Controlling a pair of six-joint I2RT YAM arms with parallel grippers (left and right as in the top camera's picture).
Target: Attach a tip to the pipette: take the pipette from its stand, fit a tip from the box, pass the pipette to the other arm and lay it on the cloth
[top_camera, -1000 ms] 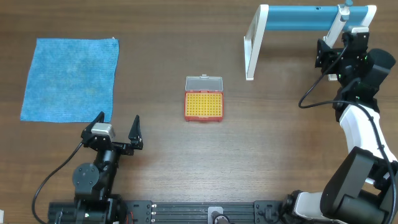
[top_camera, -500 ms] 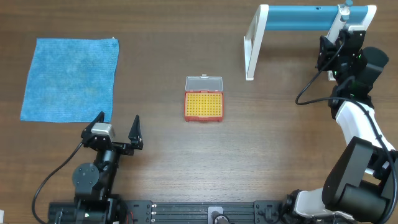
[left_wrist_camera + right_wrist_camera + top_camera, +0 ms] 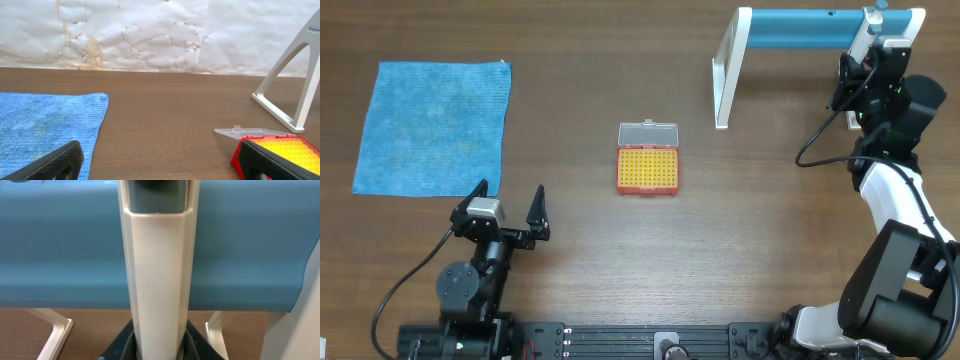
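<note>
The white pipette (image 3: 869,34) hangs on the blue-barred stand (image 3: 800,28) at the far right. My right gripper (image 3: 861,66) is up against it. In the right wrist view the pipette's body (image 3: 157,270) runs upright between the dark fingers (image 3: 121,341), which are still closing around it, so the gripper (image 3: 158,342) is not yet shut on it. The red tip box (image 3: 647,168) with yellow tips and a clear open lid sits mid-table and shows again in the left wrist view (image 3: 280,150). The blue cloth (image 3: 432,128) lies at far left. My left gripper (image 3: 510,207) stands open near its base, holding nothing.
The stand's white leg (image 3: 724,75) comes down to the table right of the tip box and appears in the left wrist view (image 3: 292,90). Bare brown tabletop (image 3: 760,230) stretches between the box and both arms. A stained white wall (image 3: 130,35) runs behind the table.
My right gripper has moved a little farther toward the stand and is closing around the pipette. The left arm, box and cloth have not moved.
</note>
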